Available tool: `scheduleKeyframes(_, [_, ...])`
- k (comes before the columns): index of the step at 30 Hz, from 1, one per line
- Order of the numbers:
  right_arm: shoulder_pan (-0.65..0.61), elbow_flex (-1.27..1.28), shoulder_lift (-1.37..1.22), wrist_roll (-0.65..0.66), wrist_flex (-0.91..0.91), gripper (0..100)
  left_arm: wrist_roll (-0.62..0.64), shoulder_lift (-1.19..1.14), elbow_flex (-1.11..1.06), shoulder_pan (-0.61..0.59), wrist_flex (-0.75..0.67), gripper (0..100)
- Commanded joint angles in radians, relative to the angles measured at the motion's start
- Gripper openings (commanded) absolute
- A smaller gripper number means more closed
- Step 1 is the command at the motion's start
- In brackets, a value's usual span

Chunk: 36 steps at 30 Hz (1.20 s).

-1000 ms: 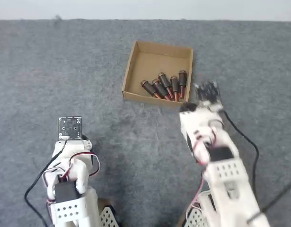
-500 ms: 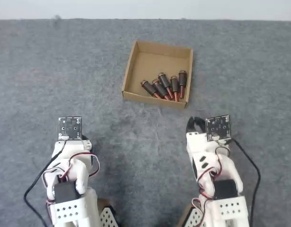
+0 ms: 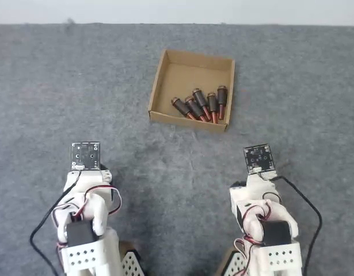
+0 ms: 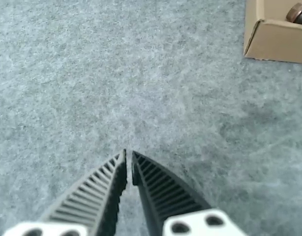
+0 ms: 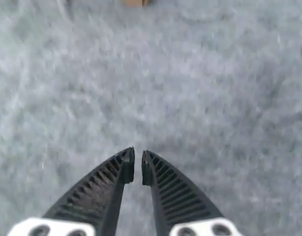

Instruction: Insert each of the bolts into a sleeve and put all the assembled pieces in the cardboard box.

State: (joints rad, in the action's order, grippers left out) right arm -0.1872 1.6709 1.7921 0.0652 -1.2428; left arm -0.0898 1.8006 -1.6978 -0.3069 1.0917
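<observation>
Five assembled pieces (image 3: 201, 104) lie in the cardboard box (image 3: 188, 72) at 12 o'clock in the high view; the right arm (image 3: 263, 213) has drawn back from the box to 5 o'clock. Left wrist view: left gripper (image 4: 128, 157) jaws nearly together, empty. Right wrist view: right gripper (image 5: 137, 156) likewise

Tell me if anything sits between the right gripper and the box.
Nothing visible does. Grey carpet runs from the right gripper to the box, where five assembled pieces lie.
</observation>
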Motion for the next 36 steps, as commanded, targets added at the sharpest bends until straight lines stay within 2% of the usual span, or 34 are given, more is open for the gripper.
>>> scheduleKeyframes(1, [-0.021, 0.012, 0.016, 0.035, -0.059, 0.8, -0.006, 0.018, 0.013, 0.0, 0.034, 2])
scheduleKeyframes(6, [-0.024, 0.012, 0.018, 0.034, -0.054, 0.8, -0.008, 0.02, 0.013, -0.005, 0.176, 2])
scheduleKeyframes(36, [-0.024, 0.012, 0.018, 0.034, -0.054, 0.8, -0.006, 0.018, 0.013, -0.005, 0.17, 2])
